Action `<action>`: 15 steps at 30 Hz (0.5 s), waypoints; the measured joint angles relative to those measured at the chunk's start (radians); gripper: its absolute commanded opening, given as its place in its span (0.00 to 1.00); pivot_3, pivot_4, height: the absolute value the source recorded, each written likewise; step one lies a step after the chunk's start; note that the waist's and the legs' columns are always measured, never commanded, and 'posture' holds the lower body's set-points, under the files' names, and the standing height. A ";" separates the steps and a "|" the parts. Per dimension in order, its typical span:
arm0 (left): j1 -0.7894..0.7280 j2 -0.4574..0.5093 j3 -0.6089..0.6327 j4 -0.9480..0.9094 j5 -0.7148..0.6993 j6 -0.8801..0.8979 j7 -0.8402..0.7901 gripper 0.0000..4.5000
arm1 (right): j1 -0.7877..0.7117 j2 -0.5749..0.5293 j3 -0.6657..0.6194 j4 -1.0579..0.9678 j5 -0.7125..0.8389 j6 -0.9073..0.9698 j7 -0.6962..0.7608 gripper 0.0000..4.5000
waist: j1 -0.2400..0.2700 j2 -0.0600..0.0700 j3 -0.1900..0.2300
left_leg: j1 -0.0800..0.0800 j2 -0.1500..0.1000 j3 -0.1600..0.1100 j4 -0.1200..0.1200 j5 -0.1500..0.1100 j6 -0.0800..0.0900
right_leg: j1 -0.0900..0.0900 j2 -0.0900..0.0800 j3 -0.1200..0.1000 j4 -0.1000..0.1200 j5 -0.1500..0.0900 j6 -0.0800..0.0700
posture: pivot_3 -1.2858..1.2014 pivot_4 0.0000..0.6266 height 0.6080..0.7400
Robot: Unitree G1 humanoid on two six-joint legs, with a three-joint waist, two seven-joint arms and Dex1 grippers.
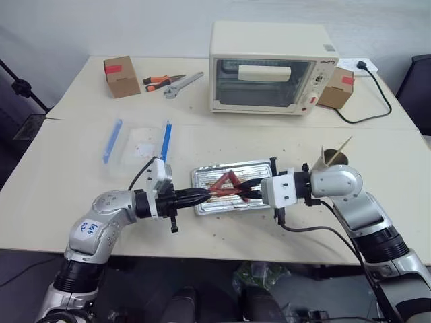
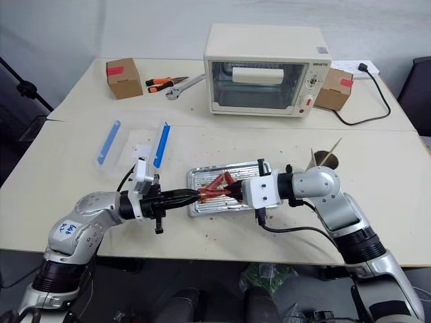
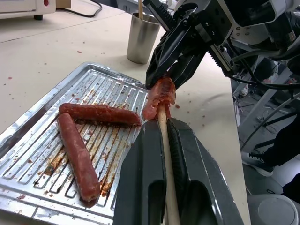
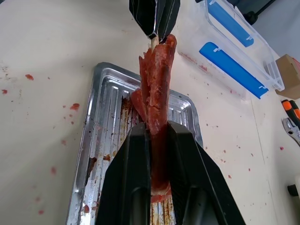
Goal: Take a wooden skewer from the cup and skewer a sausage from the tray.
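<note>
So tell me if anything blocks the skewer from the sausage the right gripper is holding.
Nothing visible does. The left gripper is shut on the wooden skewer, whose tip is already in the end of the sausage clamped by the right gripper, above the tray.

Silver-grey jointed arms with black cables, white wrist blocks, each black pincer [image 1: 202, 196] two-fingered.
</note>
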 measured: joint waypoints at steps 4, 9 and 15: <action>-0.012 -0.015 -0.011 0.015 0.013 0.000 0.000 0.00 | 0.000 0.000 0.000 0.000 -0.010 0.000 0.001 0.11 | 0.000 0.000 0.000 | 0.000 0.000 0.000 0.000 0.000 0.000 | 0.000 0.000 0.000 0.000 0.000 0.000 | 0.52 0.24 1.00; -0.025 -0.034 -0.019 0.022 0.033 -0.003 0.000 0.00 | 0.000 0.001 -0.003 0.001 -0.015 0.000 0.002 0.11 | 0.000 0.000 0.000 | 0.000 0.000 0.000 0.000 0.000 0.000 | 0.000 0.000 0.000 0.000 0.000 0.000 | 0.52 0.24 1.00; -0.027 -0.046 -0.021 0.023 0.050 -0.003 -0.002 0.00 | 0.000 0.006 -0.004 0.001 -0.014 0.017 0.007 0.11 | 0.000 0.000 0.000 | 0.000 0.000 0.000 0.000 0.000 0.000 | 0.000 0.000 0.000 0.000 0.000 0.000 | 0.52 0.24 1.00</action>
